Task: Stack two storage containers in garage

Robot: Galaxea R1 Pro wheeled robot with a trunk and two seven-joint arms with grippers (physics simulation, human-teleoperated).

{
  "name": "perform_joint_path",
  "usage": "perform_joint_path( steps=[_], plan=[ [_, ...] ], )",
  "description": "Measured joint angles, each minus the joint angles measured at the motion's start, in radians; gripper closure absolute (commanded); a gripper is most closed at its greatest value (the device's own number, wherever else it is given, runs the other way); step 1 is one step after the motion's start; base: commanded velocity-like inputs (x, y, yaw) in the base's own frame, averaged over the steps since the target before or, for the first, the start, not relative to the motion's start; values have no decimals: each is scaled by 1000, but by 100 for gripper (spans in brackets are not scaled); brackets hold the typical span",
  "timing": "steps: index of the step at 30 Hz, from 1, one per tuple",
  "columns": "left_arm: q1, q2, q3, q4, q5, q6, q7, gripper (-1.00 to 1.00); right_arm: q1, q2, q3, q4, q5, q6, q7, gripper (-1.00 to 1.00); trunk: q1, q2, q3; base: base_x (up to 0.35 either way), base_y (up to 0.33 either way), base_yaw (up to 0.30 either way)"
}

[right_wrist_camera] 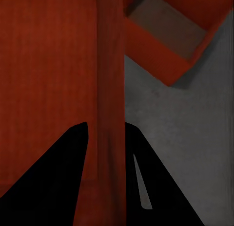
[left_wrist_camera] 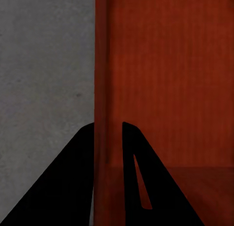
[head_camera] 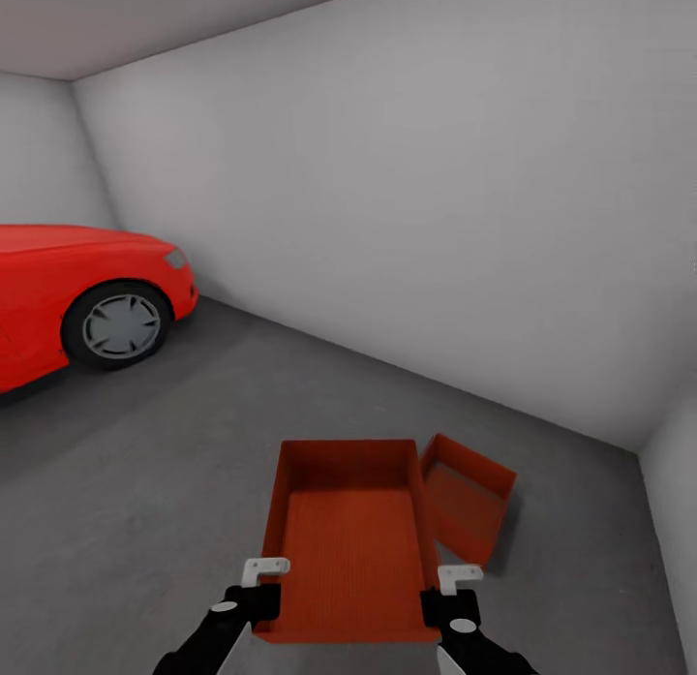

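I am in the garage, holding one orange-red storage container (head_camera: 353,549) low in front of me by its two long walls. My left gripper (head_camera: 263,599) is shut on its left wall, which runs between the black fingers (left_wrist_camera: 131,153) in the left wrist view. On the opposite wall my right gripper (head_camera: 441,605) is shut too, and that wall (right_wrist_camera: 109,89) passes between its fingers. The second container (head_camera: 469,501) lies on the dark grey floor (head_camera: 145,481) just right of the held one, turned at an angle; it also appears as an open bin (right_wrist_camera: 170,36) in the right wrist view.
A red car (head_camera: 77,288) stands at the left, its front wheel (head_camera: 121,324) toward me. Plain white walls (head_camera: 407,220) close the room ahead and at the right. Bare concrete stretches between the car and the containers.
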Motion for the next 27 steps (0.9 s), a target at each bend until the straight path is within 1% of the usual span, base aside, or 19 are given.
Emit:
perform_joint_path(
  steps=[4, 24, 27],
  plan=[
    [0, 0, 1, 0, -1, -1, 0, 100, 0, 0, 0, -1, 0, 0, 0, 100, 0, 0, 0, 322, 0, -108],
    [0, 0, 0, -1, -1, 0, 0, 100, 0, 0, -1, 1, 0, -2, 1, 100, 0, 0, 0, 323, 0, -3],
    [0, 2, -2, 0, 2, -1, -1, 100, 1, 1, 1, -1, -1, -1, -3, 100, 0, 0, 0, 323, 0, -111]
  ],
)
